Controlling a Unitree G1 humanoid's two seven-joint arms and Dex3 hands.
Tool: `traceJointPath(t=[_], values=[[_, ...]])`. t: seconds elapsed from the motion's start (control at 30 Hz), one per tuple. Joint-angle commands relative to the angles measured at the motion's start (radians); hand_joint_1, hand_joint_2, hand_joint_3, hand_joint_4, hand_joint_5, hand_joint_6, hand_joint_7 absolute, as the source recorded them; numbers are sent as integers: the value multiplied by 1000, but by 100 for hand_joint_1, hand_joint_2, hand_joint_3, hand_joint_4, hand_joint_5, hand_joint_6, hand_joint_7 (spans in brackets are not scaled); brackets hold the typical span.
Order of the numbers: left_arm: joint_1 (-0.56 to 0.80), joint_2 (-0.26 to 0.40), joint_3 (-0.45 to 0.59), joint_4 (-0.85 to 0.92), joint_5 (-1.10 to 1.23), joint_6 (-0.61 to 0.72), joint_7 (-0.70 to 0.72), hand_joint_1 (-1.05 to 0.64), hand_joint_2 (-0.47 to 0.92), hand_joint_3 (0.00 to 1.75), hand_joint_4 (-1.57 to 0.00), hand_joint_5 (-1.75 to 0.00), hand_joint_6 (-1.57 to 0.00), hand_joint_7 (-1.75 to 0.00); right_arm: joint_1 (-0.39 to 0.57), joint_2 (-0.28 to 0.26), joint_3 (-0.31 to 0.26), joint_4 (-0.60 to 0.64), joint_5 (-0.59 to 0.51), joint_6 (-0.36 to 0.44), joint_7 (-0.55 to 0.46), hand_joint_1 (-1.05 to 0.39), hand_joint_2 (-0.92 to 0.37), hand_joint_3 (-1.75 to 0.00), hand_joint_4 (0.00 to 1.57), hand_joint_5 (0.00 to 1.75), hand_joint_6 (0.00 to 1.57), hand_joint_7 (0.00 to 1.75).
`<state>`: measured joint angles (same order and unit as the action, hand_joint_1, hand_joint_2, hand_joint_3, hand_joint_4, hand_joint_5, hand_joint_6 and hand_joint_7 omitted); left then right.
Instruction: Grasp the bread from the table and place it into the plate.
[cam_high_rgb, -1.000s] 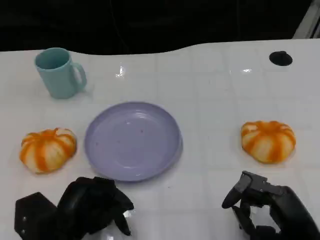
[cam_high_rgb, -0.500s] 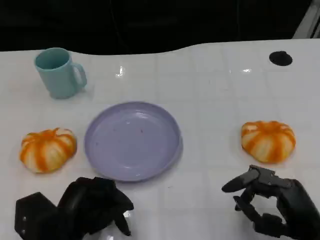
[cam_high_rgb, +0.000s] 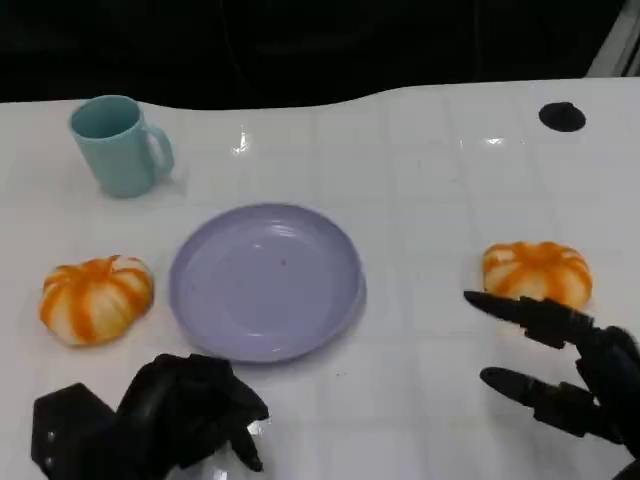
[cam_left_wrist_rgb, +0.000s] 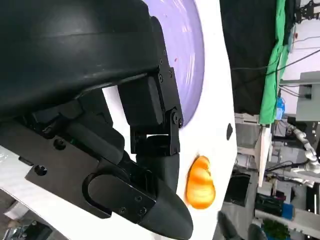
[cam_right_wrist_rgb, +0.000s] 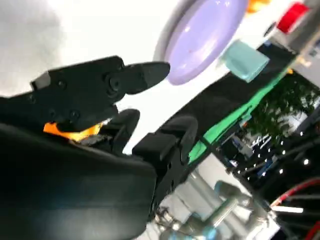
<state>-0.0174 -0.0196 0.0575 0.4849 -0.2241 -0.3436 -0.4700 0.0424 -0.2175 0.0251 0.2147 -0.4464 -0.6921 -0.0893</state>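
Note:
Two orange-and-white striped breads lie on the white table: one left of the lilac plate, one to its right. My right hand hovers just on the near side of the right bread with fingers spread wide and holds nothing. In the right wrist view a strip of that bread shows between the fingers, with the plate beyond. My left hand rests at the near edge, fingers curled in on nothing. The left wrist view shows its fingers, the plate and the right bread.
A light teal mug stands at the back left, also visible as the mug in the right wrist view. A small black round spot sits at the back right. The table's far edge borders a dark background.
My right hand has moved forward toward the right bread and its fingers have spread from curled to wide apart. The left hand, breads and plate have stayed put.

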Motion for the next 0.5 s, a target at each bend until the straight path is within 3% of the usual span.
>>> traceJointPath(t=[0.03, 0.2, 0.4, 0.5], values=[[-5, 7, 4, 10, -8, -5, -6, -105, 78, 0, -150, -93, -157, -48, -5, -51, -24, -73, -130, 64, -85, -49, -92, -2, 28, 28, 43, 0], [-7, 6, 6, 13, -17, 1, -12, -105, 77, 0, -149, -92, -157, -47, -1, -93, -15, -139, -257, 165, -127, -51, -92, -1, 19, 24, 34, 0], [-8, 5, 8, 15, -17, 0, -14, -105, 77, 0, -150, -92, -157, -47, 3, -108, 6, -159, -265, 202, -141, -51, -92, 0, 16, 24, 32, 0], [0, 10, 4, 5, -5, 1, -5, -105, 78, 1, -151, -92, -157, -49, -8, -143, 27, -206, -411, 328, -119, -52, -92, 0, 5, 20, 23, 0]])
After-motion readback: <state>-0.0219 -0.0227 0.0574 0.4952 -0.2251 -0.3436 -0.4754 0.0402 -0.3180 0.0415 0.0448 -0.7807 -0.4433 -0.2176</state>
